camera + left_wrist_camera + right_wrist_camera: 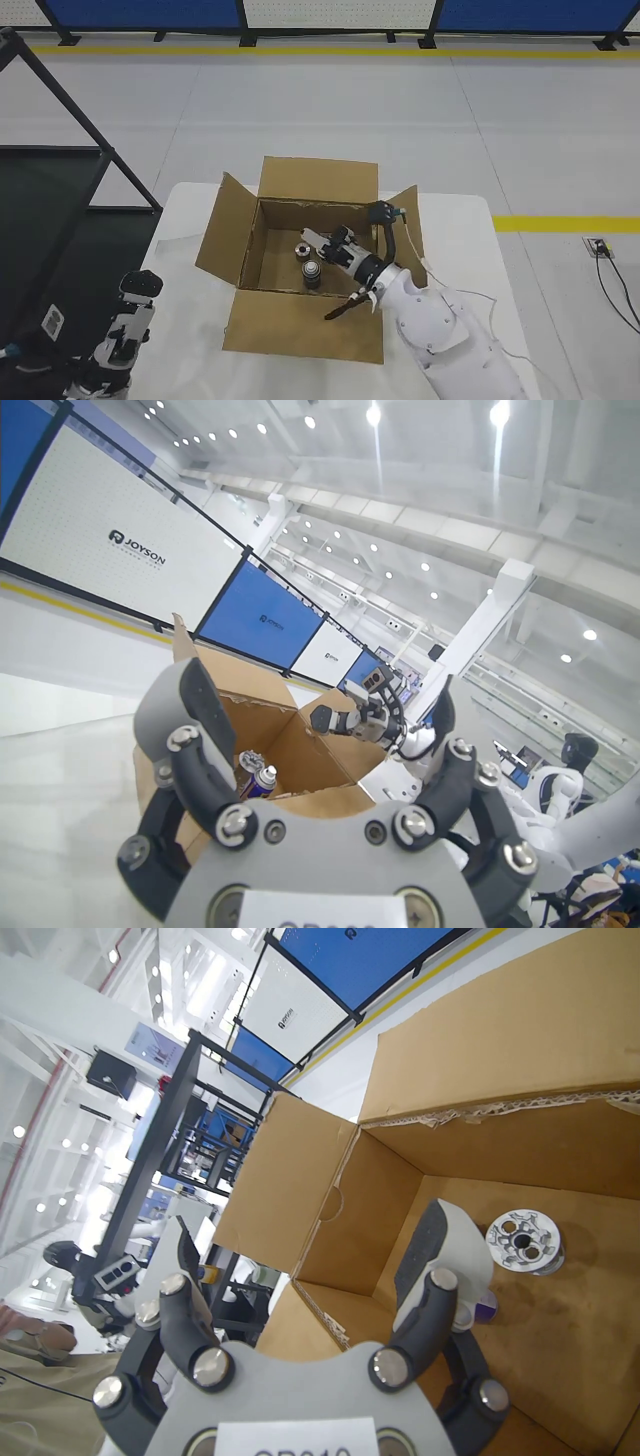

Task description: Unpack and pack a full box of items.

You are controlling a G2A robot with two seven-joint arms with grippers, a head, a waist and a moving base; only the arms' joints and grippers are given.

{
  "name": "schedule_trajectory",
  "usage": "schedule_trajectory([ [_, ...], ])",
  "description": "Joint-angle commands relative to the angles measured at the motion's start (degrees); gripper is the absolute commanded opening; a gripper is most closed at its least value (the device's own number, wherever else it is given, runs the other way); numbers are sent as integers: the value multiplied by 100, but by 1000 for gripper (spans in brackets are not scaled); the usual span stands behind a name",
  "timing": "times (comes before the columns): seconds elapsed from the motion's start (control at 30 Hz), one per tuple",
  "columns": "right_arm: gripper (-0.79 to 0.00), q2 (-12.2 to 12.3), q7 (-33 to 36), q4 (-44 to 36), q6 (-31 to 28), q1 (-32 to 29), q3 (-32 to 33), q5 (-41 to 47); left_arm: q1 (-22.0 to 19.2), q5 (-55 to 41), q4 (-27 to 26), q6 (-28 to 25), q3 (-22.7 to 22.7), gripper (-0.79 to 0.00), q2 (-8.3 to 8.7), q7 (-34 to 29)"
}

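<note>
The cardboard box [320,180] stood open on the white table [190,300], all four flaps folded outward. It held two things, both on its floor near the middle. One was a spool [302,248] lying flat with its pale, holed flange facing up. The other was a spray can [312,275] standing upright with a white cap, just beside the spool on the side nearer the robot. The rest of the brown floor showed bare cardboard.

The right gripper [325,240] hung over the open box, above the two things, with its fingers spread wide and nothing between them. In the right wrist view one finger [440,1238] partly covered the can [487,1308], and the spool [525,1243] lay just past it.

The left gripper [138,288] sat off the table's left edge, well apart from the box. It was tilted upward, its jaws parted and empty. The left wrist view showed the can [260,781] and spool [250,761] inside the box [300,745].
</note>
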Motion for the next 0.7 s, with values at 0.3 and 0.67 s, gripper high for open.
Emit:
schedule_trajectory([
  [0.3,0,-88,1051,298,959,657,-673,-1761,-33,-961,240,260,-242,0,31,-340],
  [0.67,0,-359,1501,1327,1610,1480,-1296,-2593,60,-1759,314,272,-444,0,20,-411],
])
